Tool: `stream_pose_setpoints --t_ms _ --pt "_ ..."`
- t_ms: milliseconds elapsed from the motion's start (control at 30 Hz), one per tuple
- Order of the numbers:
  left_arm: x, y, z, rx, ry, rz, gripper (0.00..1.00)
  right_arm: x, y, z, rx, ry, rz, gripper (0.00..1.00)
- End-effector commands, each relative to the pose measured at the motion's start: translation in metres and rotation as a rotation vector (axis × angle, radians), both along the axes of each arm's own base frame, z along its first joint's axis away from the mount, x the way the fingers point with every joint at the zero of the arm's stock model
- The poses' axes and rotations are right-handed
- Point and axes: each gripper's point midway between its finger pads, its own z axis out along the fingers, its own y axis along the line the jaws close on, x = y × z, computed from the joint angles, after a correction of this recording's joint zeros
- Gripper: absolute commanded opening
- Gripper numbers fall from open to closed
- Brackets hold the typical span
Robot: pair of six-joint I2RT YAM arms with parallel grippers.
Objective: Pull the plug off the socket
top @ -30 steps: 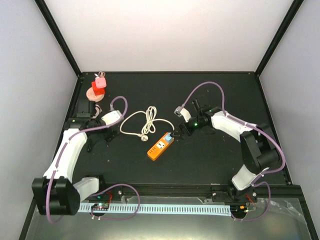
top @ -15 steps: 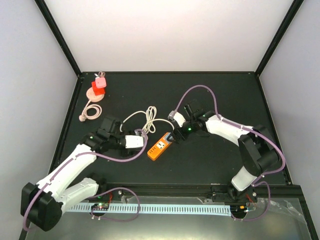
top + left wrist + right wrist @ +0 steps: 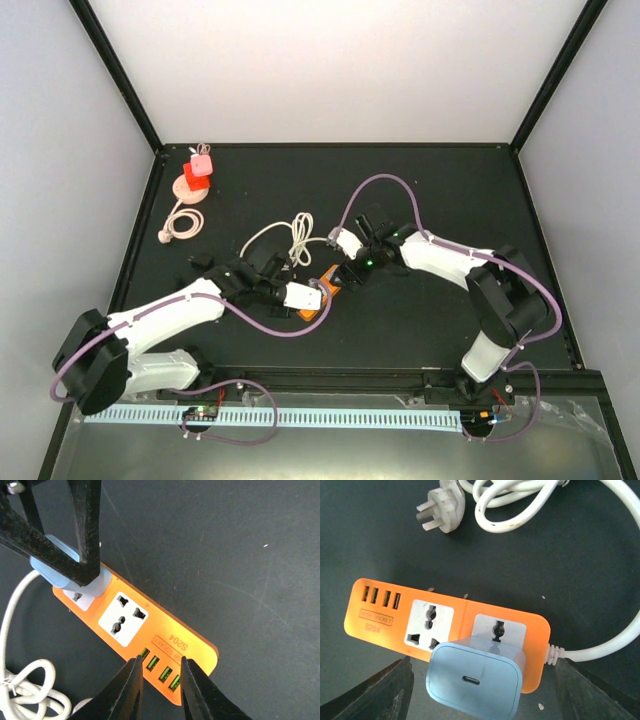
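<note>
Fingers (image 3: 131,692) of the left gripper (image 3: 160,662) stood over the USB end of the orange power strip (image 3: 167,630), a slit apart, holding nothing. Blue plug (image 3: 475,685) sat in the strip's cord-end socket (image 3: 498,629), right gripper (image 3: 485,682) wide open astride it. Best play: pin the strip flat, clamp squarely, pull straight out.

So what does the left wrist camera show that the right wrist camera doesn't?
Only the left wrist: the left gripper, fingers narrowly parted, over the USB end of the orange plastic power strip, and the right gripper's black fingers beside the pale blue square charger plug. Only the right wrist: a loose white three-pin plug beyond the strip, the small port in the charger's face, and the gaps between the charger and the right fingers. Both: the strip, the charger in its cable-end socket, the white cable.
</note>
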Motion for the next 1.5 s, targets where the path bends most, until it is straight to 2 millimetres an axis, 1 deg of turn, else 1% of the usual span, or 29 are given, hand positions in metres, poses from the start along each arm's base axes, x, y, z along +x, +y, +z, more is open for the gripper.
stream_pose_setpoints --t_ms 0,67,100,133,200,467,600,833,1033,1167,1467 --pt "0.021 -0.007 -0.005 0.057 -0.075 0.052 0.21 0.006 0.005 -0.001 -0.041 -0.057 0.001 0.77" --pt "0.027 -0.005 -0.011 0.089 -0.070 0.078 0.20 0.006 0.007 -0.002 -0.049 -0.065 0.004 0.75" --pt "0.029 -0.005 -0.011 0.091 -0.075 0.082 0.19 0.006 0.007 -0.002 -0.054 -0.069 0.004 0.74" --pt "0.029 -0.006 -0.018 0.105 -0.062 0.079 0.19 0.006 0.006 -0.003 -0.060 -0.072 0.003 0.73" --pt "0.027 -0.008 -0.023 0.113 -0.053 0.074 0.19 0.005 0.007 -0.003 -0.064 -0.077 0.005 0.70" --pt "0.029 -0.012 -0.033 0.151 -0.082 0.076 0.18 0.001 0.012 -0.001 -0.089 -0.107 0.018 0.63" --pt "0.033 -0.009 -0.041 0.182 -0.080 0.098 0.17 0.001 0.012 0.001 -0.093 -0.108 0.012 0.59" --pt "0.032 -0.005 -0.052 0.216 -0.068 0.097 0.15 -0.002 0.014 0.004 -0.085 -0.113 0.023 0.46" --pt "0.031 -0.002 -0.057 0.240 -0.057 0.095 0.14 -0.002 0.015 0.014 -0.065 -0.134 0.031 0.37" --pt "0.030 0.000 -0.063 0.264 -0.043 0.098 0.15 -0.004 0.016 0.019 -0.053 -0.136 0.042 0.36" --pt "0.032 0.001 -0.067 0.283 -0.030 0.119 0.15 -0.004 0.017 0.019 -0.053 -0.140 0.046 0.32"
